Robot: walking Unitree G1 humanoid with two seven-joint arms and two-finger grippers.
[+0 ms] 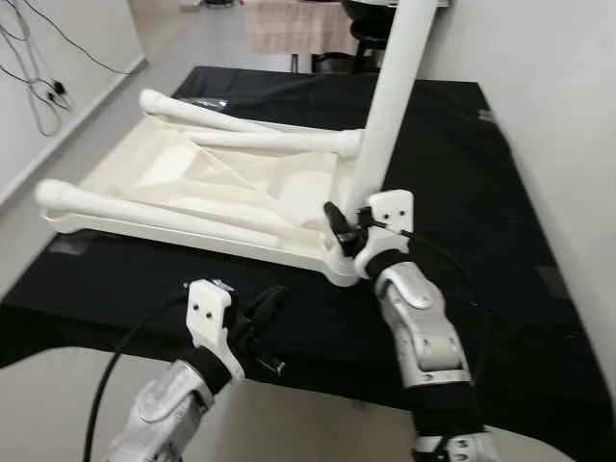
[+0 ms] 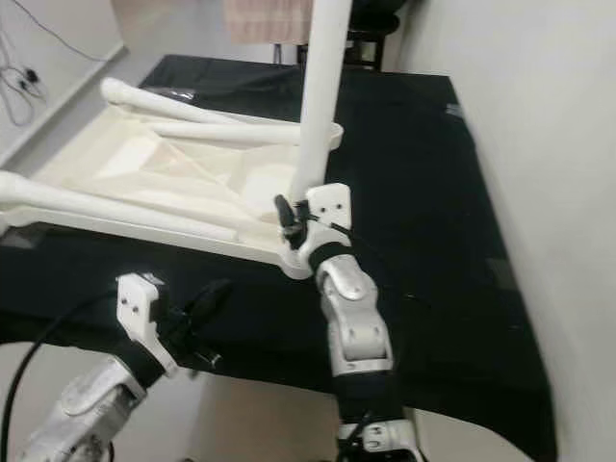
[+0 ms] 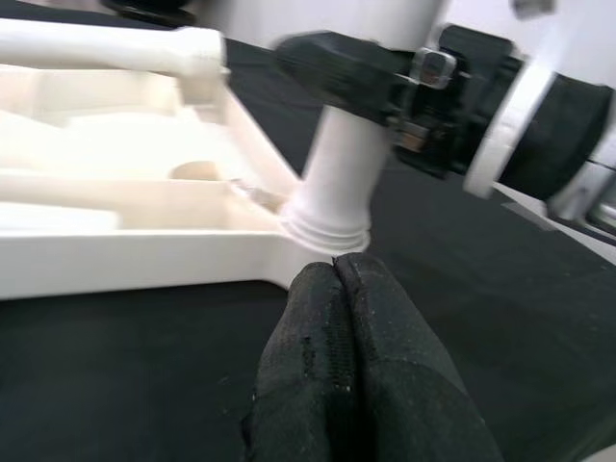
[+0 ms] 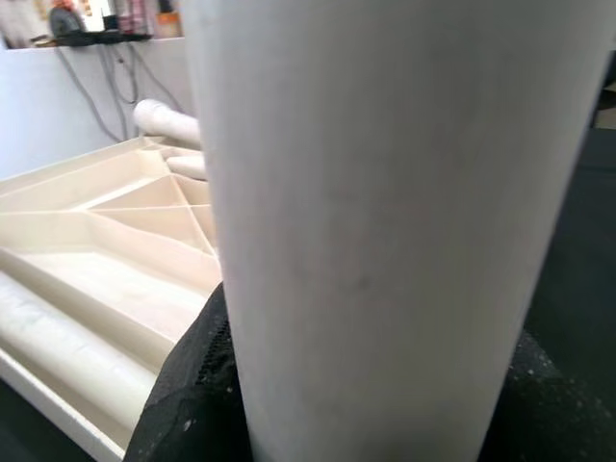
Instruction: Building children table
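Left eye view has the right tool clamped low on the stiff, slick, light-looking upright white plastic leg, left tool shut empty.

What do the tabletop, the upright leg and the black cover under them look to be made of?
Tabletop: moulded plastic by the look, cream, matte, with ribbed underside compartments.
Upright leg: likely the same plastic, smooth tube with a soft sheen, held near its base by the right gripper.
Black cover: seems to be fabric or thin sheet, dull; exact material unclear.
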